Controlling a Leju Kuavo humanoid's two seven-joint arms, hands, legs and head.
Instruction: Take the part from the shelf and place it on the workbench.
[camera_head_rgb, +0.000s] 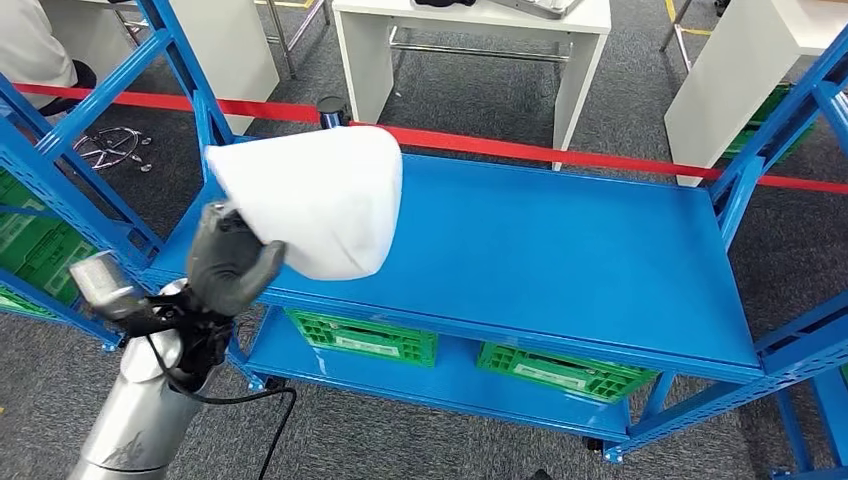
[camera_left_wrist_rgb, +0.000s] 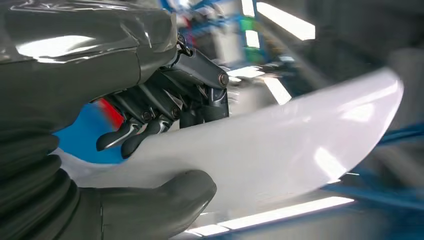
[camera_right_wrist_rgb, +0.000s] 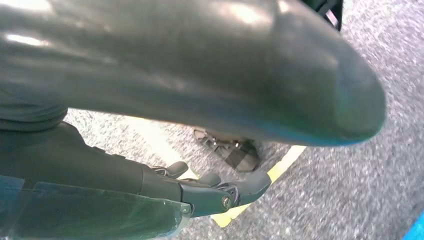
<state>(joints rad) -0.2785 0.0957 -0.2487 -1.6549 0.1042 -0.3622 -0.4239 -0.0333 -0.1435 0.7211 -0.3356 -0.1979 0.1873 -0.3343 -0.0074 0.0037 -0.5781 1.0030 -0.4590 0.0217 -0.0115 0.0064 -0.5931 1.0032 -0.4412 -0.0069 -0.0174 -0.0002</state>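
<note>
The left hand (camera_head_rgb: 232, 262) is seen in the head view at the near left corner of the blue shelf (camera_head_rgb: 560, 250), clasped on the lower edge of the white part (camera_head_rgb: 318, 200). The part is a smooth, glossy white shell, rounded and tapering; it is held up above the shelf's top deck, over its left end, and tilted. Whether any edge of it touches the deck cannot be told.

In the left wrist view the grip is shown close: the thick grey thumb (camera_left_wrist_rgb: 165, 200) is pressed against one face of the part (camera_left_wrist_rgb: 280, 150), the darker fingers (camera_left_wrist_rgb: 125, 137) are curled onto the other face. That view is blurred toward the background.

The right hand (camera_right_wrist_rgb: 210, 187) is seen in its wrist view over grey carpet and a yellow floor line (camera_right_wrist_rgb: 280, 172), with nothing in it and its fingers loosely extended and apart.

Two green crates (camera_head_rgb: 365, 338) are noted on the lower deck of the shelf. Red tape (camera_head_rgb: 600, 158) is stretched across behind the shelf, and white tables (camera_head_rgb: 470, 40) stand beyond it. A person's white sleeve (camera_head_rgb: 30, 45) is seen at the far left.
</note>
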